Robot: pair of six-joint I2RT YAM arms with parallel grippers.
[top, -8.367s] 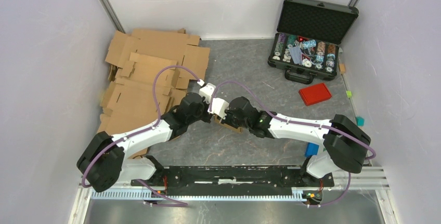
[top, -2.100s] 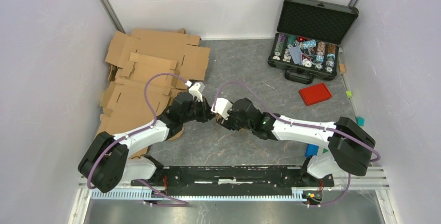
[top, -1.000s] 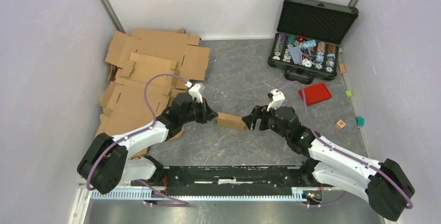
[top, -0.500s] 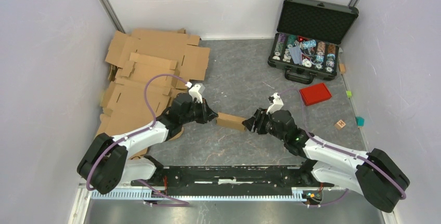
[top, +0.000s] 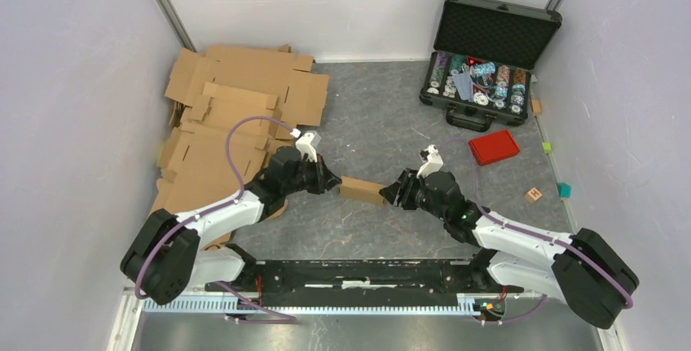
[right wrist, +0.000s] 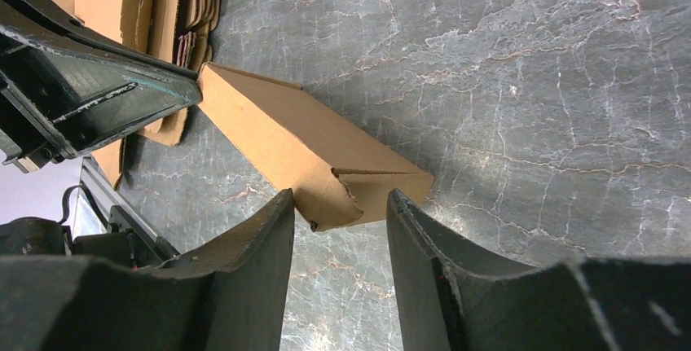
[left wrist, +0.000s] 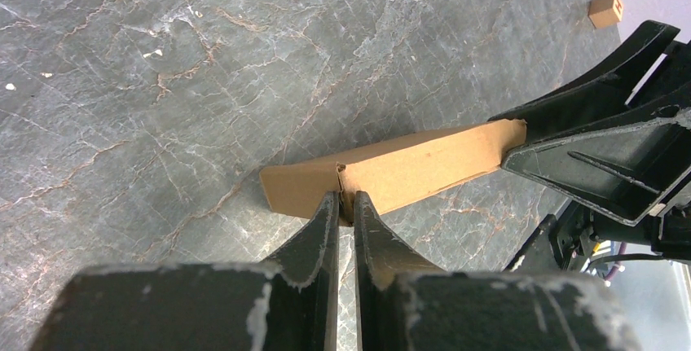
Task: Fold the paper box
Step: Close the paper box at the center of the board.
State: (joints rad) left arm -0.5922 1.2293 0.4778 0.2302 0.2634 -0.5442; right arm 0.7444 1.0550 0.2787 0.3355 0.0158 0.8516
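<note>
The left gripper (left wrist: pixel 342 204) is drawn nearly together, its two fingertips pinching a thin edge of the paper box (top: pixel 361 190) at a corner of its left end. The right gripper (right wrist: pixel 338 200) faces it from the other end, its jaws standing partly apart on either side of the box's torn end corner. Whether its pads actually bear on the cardboard I cannot tell.

The box lies flat between the two grippers, near the middle of the table (top: pixel 383 123), a little toward the arms. It is long and low, with one end toward each gripper.

The tabletop is dark grey, veined like stone with pale and rusty lines, and a black rail (top: pixel 367 274) runs along its near edge. Pale lilac walls (top: pixel 73 82) close it in on the left, right and far sides.

Farther off on the left lie flat cardboard sheets (top: pixel 228 115) in a loose pile — the left arm covers its near corner. At the right, a small wooden cube (top: pixel 534 195) and a teal block (top: pixel 564 190) sit near the wall. Beyond them lies a red lid (top: pixel 494 146). In the far right corner is an open black case (top: pixel 489 41) — its small round contents are too fine to make out.
</note>
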